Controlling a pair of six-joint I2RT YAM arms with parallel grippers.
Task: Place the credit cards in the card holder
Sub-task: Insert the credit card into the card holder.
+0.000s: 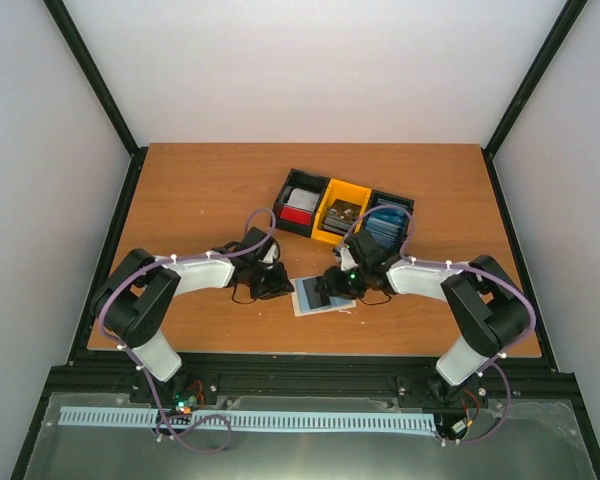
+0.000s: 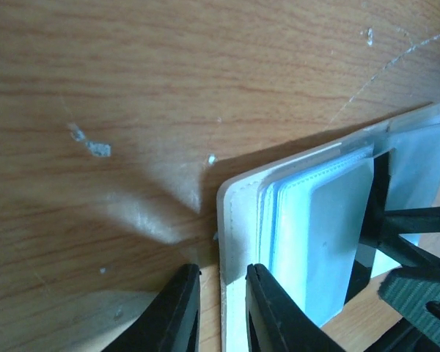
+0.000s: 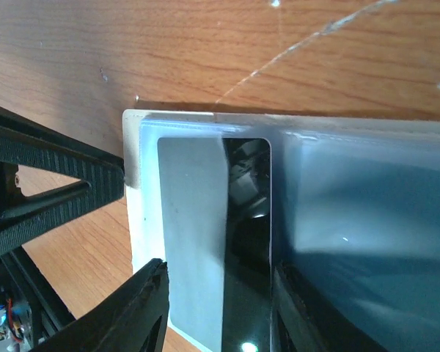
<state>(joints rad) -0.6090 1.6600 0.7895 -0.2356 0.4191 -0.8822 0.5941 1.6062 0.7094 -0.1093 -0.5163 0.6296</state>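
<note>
The card holder lies open on the table between my two grippers. In the left wrist view its beige cover carries a stack of pale, clear sleeves. My left gripper is narrowly open and straddles the cover's edge, one finger over wood, one over the holder. It shows in the top view. My right gripper has a finger against each long edge of a glossy dark grey card. The card's far end lies in a sleeve of the holder. That gripper also shows in the top view.
A black-and-yellow three-compartment bin tray stands behind the holder. It holds silver-and-red cards, dark cards and pale blue cards. Black frame rails run along the table's sides and near edge.
</note>
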